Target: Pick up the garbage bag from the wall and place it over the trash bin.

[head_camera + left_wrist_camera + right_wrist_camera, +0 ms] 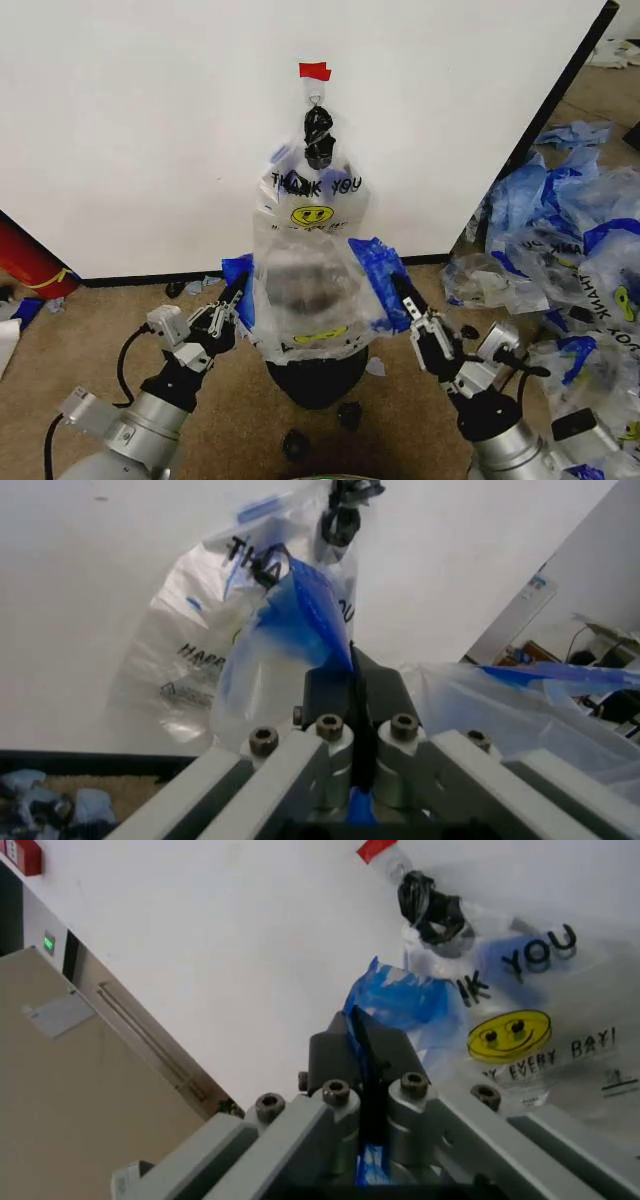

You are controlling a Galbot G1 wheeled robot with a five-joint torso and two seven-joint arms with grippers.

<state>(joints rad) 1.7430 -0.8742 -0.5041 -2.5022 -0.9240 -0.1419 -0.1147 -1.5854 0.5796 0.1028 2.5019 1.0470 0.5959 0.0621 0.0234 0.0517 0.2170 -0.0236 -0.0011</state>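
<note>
Garbage bag [310, 270], thin, limp, slippery, spread above trash bin [315, 375] at wall [150, 120] foot; best held by blue handles. Left end effector [232, 300], right end effector [405, 300] each clamped on handle.

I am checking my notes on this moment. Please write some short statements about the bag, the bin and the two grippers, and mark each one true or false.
1. The left gripper is shut on a blue handle of the bag. True.
2. The right gripper hangs open, away from the bag. False: it is shut on the other blue handle.
3. The bag is spread open above the bin. True.
4. The bin lies tipped on its side. False: it stands upright under the bag.
5. Another printed bag hangs on the wall under the red tape. True.
6. The floor to the robot's right holds only one bag. False: a pile of bags lies there.
</note>
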